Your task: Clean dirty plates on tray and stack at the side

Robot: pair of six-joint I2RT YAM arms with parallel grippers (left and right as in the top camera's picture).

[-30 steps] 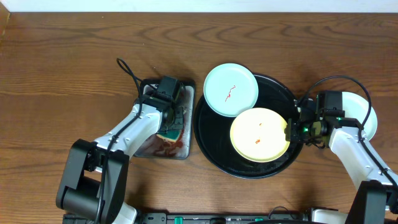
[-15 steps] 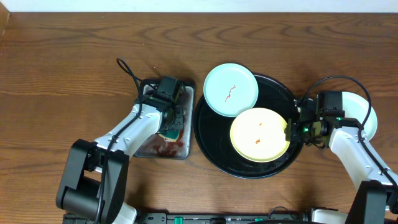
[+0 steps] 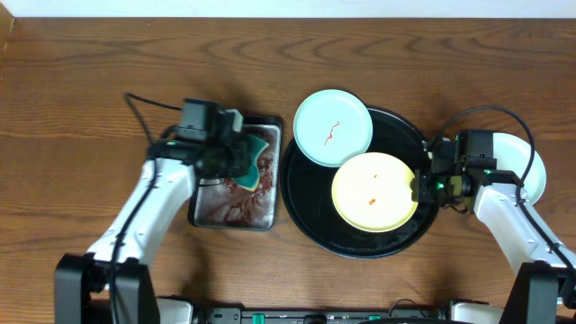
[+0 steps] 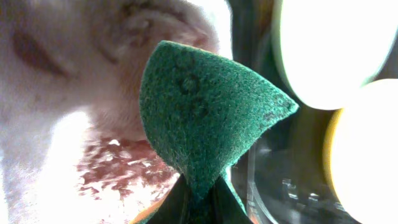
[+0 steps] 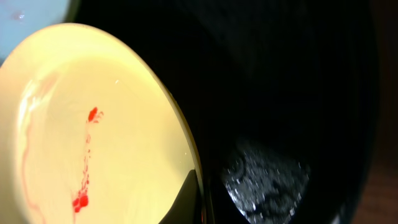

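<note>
Green sponge now hangs clear of the stained metal tray, pinched tight in the left gripper. A second ago that gripper sat low in the metal tray; the arm has since swung up. The right gripper stays clamped on the rim of the yellow plate, which lies in the black tray with red spots. Wiping looks ready to start. A smeared mint plate overlaps the black tray's far rim. A second mint plate lies on the table at the right.

Rightmost mint plate partly hidden under right arm; metal tray blurred.
</note>
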